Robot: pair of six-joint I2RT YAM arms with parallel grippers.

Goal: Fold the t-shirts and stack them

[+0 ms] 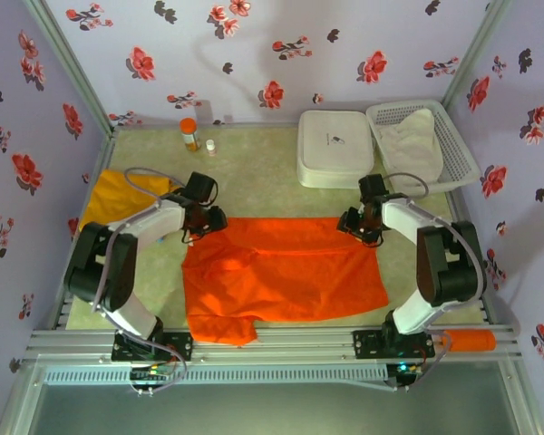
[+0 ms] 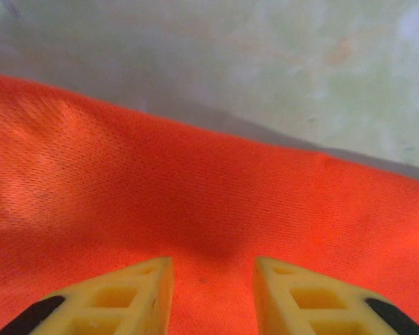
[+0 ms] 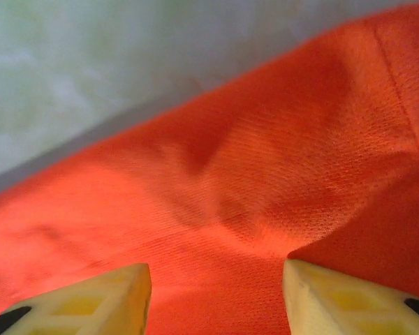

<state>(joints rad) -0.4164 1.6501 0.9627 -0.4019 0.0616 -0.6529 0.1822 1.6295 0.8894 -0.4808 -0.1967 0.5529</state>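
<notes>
The orange-red t-shirt (image 3: 265,160) lies wrinkled on the pale green table (image 3: 70,70), which peeks out at the top left. The right gripper (image 3: 216,269) is over the cloth, its two yellow fingers (image 3: 119,293) wide apart.

**Shirts partly covered, gripper fingers cropped**

In the overhead view, the yellow-orange t-shirt (image 1: 116,195) is partly covered by the left arm (image 1: 150,225), so its full outline cannot be made out. The far corners of the orange-red t-shirt (image 1: 281,272) are hidden under the left gripper (image 1: 205,220) and right gripper (image 1: 360,224). The label on the orange bottle (image 1: 189,133) is too small to be read. In both wrist views, the yellow fingers (image 2: 129,296) are cut off by the lower edge, and the tabletop (image 2: 265,56) is blurred.
</notes>
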